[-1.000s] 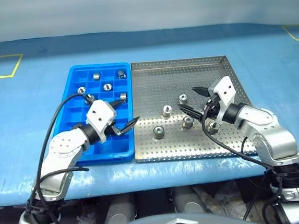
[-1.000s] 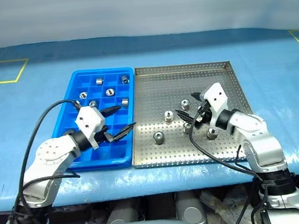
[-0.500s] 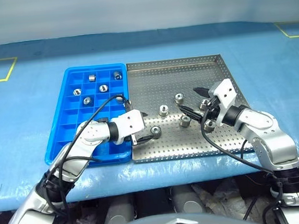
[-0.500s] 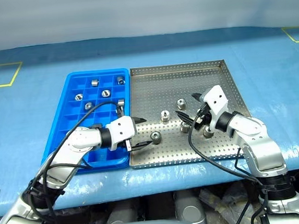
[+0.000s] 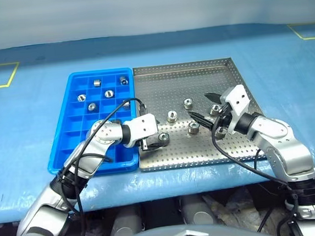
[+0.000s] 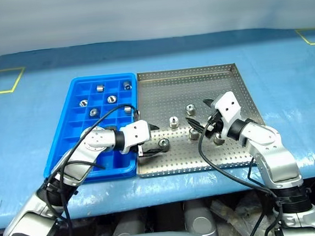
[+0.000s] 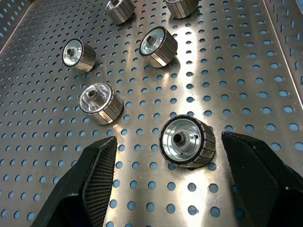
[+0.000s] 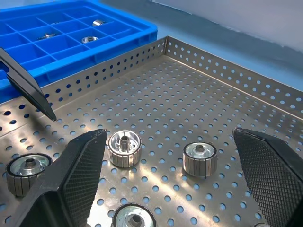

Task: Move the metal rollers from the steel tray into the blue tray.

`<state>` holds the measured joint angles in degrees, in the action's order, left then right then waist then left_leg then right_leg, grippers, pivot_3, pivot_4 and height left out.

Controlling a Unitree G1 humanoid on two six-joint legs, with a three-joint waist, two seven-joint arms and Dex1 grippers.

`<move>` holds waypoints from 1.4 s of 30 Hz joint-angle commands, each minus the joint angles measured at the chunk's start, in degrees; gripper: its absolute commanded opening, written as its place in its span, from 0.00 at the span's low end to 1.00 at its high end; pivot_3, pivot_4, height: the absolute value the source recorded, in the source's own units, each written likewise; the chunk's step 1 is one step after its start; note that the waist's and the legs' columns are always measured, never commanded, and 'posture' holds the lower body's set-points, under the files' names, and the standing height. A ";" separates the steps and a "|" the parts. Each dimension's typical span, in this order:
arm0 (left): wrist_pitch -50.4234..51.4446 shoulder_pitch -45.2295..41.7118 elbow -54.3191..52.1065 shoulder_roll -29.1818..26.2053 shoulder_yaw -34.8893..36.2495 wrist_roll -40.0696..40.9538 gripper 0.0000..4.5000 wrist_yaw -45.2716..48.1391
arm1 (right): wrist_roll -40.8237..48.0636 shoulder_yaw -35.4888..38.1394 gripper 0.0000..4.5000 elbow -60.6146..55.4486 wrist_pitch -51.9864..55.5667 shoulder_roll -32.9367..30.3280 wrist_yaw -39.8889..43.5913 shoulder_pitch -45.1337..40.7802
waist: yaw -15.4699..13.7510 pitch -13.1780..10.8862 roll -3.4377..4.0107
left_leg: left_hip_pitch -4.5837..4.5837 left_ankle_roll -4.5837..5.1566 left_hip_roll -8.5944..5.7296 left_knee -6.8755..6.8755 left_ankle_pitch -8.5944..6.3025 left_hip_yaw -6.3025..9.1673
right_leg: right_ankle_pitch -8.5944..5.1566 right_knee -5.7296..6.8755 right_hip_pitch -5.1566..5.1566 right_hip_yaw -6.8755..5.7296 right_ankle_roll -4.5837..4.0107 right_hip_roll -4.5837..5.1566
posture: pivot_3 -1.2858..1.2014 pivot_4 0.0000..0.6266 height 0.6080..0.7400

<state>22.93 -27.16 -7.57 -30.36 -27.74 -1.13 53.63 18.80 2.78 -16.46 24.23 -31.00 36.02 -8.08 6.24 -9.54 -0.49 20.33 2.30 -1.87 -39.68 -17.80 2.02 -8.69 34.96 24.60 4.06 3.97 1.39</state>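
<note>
L gripper [image 7: 163, 179] was spread wide, fingers [image 7: 90, 179] either side of one roller [image 7: 186, 143] w/o touching it. That roller stood on end near the front-left corner of the steel tray [image 5: 208, 69]: short shiny cylinder, ribbed/faceted side wall, dark ring round the top face, recessed centre w/ small hole. Beyond it in the L wrist view were five more metal rollers [image 7: 158, 45], same build, all upright on the perforated floor, well apart from each other.

R gripper [image 8: 175, 189] was also spread wide, pinching nothing, hovering over the right-middle of the steel tray. Rollers [image 8: 124, 147] sat on the floor between and ahead of its fingers, none touched.

Steel tray: silver-grey, dotted holes in floor and low rim. Blue tray [image 5: 76, 130] lay just beside it on the robot's left, edges about touching. Six rollers [image 5: 109, 93] were in its far compartments, one each, some tipped on their side. Both trays sat on a blue table cover [image 5: 25, 118].
</note>
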 commanded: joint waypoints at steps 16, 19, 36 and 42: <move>-6.24 -9.69 10.03 -0.86 -5.75 -9.67 0.86 8.00 | 0.13 1.16 1.00 -2.13 -2.25 1.78 -1.14 0.23 | 2.33 0.00 -0.01 | -0.50 0.11 0.03 0.02 0.02 -0.18 | 0.00 -0.02 -0.45 0.22 0.14 -0.06 | 0.43 0.24 1.00; -7.03 -10.37 10.86 -0.18 -6.03 -10.28 0.86 8.72 | 0.14 1.21 1.00 -2.32 -2.40 1.94 -1.32 0.37 | 2.53 0.00 -0.01 | -0.20 0.10 0.03 0.03 0.02 -0.21 | 0.04 0.05 -0.07 0.28 0.17 -0.07 | 0.43 0.24 1.00; -8.55 -9.74 13.20 1.69 -6.56 -11.62 0.66 12.30 | 0.07 1.47 1.00 -2.61 -2.55 2.32 -2.16 0.70 | 3.81 0.00 -0.01 | -0.06 0.19 0.01 0.03 -0.03 -0.22 | 0.05 -0.02 0.03 0.28 0.19 -0.02 | 0.43 0.24 1.00; -8.34 -9.16 13.10 2.03 -6.11 -11.68 0.51 11.93 | 0.05 1.19 1.00 -2.34 -2.66 2.30 -2.25 0.28 | 3.87 -0.01 -0.01 | -0.05 0.19 0.02 0.03 -0.03 -0.21 | 0.05 -0.03 0.04 0.28 0.19 -0.02 | 0.43 0.24 1.00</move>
<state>14.61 -36.78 5.80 -28.35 -34.68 -12.85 65.48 18.46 2.77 -16.50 22.90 -28.76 33.81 -7.42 10.11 -9.54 -0.49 20.28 2.49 -1.86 -39.65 -17.83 1.81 -8.64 34.94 24.64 4.34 4.16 1.38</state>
